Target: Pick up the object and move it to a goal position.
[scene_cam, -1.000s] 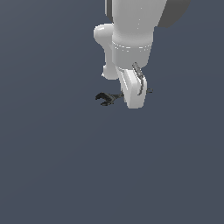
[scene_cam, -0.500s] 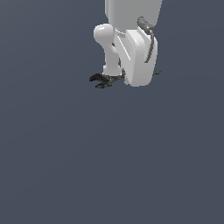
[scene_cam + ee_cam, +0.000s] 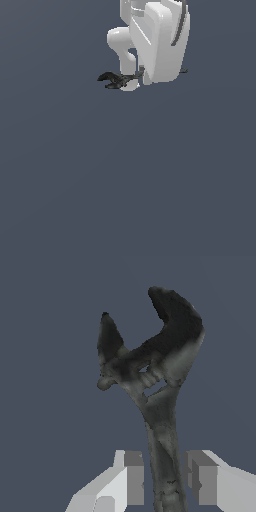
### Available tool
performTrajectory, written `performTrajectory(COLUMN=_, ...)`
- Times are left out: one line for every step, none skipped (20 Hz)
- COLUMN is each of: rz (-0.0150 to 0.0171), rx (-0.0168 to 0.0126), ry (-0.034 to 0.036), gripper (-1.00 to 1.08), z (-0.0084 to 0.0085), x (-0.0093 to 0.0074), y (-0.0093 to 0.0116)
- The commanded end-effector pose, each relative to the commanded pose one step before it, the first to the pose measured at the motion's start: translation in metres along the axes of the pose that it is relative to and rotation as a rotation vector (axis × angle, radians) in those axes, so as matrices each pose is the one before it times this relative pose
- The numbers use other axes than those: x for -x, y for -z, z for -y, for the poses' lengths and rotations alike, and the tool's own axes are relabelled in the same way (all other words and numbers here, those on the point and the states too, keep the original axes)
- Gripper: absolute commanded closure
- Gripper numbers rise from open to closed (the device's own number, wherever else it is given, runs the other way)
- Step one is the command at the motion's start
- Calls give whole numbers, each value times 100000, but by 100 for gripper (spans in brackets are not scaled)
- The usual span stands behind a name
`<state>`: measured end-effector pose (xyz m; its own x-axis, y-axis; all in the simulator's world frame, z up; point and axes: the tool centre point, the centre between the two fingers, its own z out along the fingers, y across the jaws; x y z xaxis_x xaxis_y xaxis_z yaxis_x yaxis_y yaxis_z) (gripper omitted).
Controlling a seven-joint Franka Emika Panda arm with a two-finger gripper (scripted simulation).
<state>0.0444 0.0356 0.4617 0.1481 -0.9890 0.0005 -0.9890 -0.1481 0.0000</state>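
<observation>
While the jaws sit either side of the wrench (image 3: 162, 406) handle, contact cannot be confirmed. Its open head points to 12 o'clock in the wrist view.

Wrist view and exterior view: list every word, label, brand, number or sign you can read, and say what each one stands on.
None: no readable text in either view.
The dark grey-black adjustable wrench shows only mottled shading, no stamped letters or size marks.
The white robot arm carries no logo or label.
The white and grey gripper, its fingers flanking the wrench handle, is blank.
The plain dark blue-grey surface bears no marks.
</observation>
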Motion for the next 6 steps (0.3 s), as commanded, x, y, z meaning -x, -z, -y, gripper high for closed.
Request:
performTrajectory(rz=0, rx=13, ry=17, gripper=108, z=96, x=-33, y=404)
performTrajectory(rz=0, rx=0, ry=0, gripper=108, z=28, x=-7, y=83)
performTrajectory(rz=0, rx=0, ry=0, gripper=108, z=24, x=-4, y=58)
performTrajectory(rz=0, rx=0, ry=0, gripper=108, z=18, x=-1, y=36)
performTrajectory(rz=67, rx=-16, ry=-8, gripper=108, z=4, x=-36, y=24)
performTrajectory(rz=0, rx=0, ry=0, gripper=108, z=4, x=0, y=5)
